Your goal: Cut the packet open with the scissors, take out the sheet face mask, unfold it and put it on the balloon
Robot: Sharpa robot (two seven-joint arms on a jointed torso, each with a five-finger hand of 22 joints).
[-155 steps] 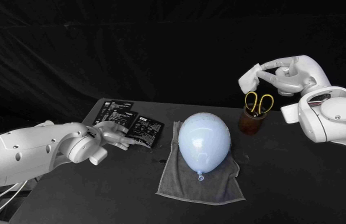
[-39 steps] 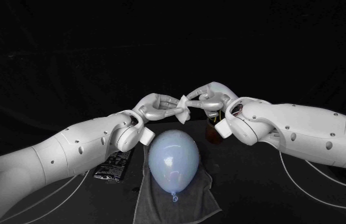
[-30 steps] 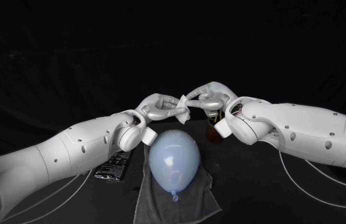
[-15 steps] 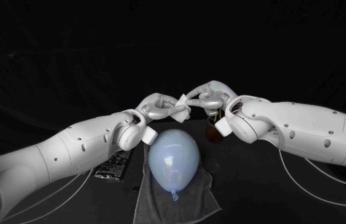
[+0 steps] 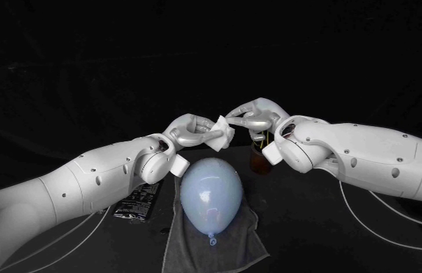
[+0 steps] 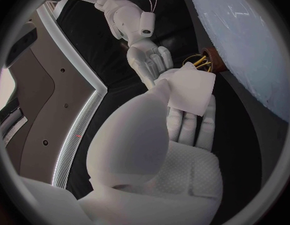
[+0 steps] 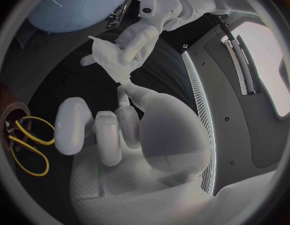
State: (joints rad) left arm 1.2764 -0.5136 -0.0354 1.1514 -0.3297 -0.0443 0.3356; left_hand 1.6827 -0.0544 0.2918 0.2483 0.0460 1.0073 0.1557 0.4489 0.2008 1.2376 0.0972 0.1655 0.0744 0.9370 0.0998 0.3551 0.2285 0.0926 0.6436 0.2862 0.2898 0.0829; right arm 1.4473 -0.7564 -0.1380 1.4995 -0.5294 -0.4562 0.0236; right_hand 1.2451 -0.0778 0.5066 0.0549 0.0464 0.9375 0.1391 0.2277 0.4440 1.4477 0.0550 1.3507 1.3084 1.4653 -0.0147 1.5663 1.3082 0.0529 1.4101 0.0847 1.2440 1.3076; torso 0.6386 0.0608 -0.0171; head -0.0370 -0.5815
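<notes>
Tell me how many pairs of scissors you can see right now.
1. The yellow-handled scissors stand in the brown cup behind the balloon, beneath the raised right hand. Part of the table is covered, so another pair could be hidden.

The sheet face mask (image 5: 220,131) was plain white and unpatterned, paler than the silver left hand (image 5: 192,133) and silver right hand (image 5: 255,116), whose arms were glossy white. The balloon (image 5: 211,197) was a pale, milky blue with soft lighter highlights, the towel (image 5: 242,248) a flat mid-grey, and the table (image 5: 308,224) black. The packet (image 5: 136,205) was black with fine white print, the scissors (image 7: 26,146) had yellow handles, and their holder (image 5: 260,163) was dark brown.
</notes>
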